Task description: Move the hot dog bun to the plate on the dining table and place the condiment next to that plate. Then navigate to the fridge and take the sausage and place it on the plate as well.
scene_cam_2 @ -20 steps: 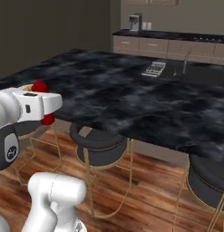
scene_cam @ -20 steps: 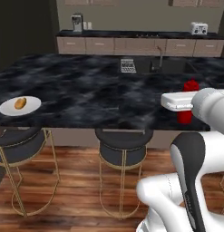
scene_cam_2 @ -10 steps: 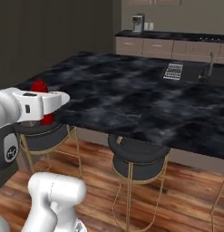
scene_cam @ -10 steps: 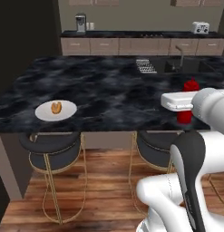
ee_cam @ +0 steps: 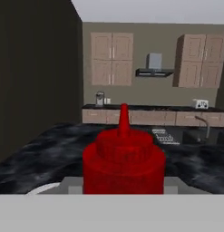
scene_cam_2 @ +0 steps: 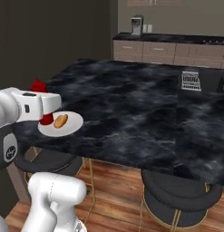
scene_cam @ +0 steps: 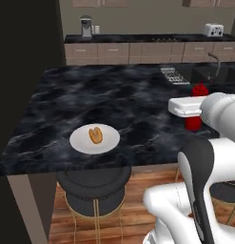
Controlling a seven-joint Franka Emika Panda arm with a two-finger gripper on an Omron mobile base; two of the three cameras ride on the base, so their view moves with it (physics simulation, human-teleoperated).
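Gripper (scene_cam: 193,118) is clamped on the red bottle (scene_cam: 194,120), held upright in the air off to the right of the plate (scene_cam: 80,141), and the bun (scene_cam: 95,135) sits on that plate near the table's (scene_cam: 123,97) front edge.

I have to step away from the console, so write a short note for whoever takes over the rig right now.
Hand: shut on the red condiment bottle, carried upright above the counter edge.
Bun: already lies on the white plate on the dark marble dining table.
Done: bun on the plate, condiment picked up.
Left: set the condiment down on the table beside the plate, not on it. Then drive to the fridge, take the sausage and put it on the plate with the bun. Fridge and sausage are not located from here.
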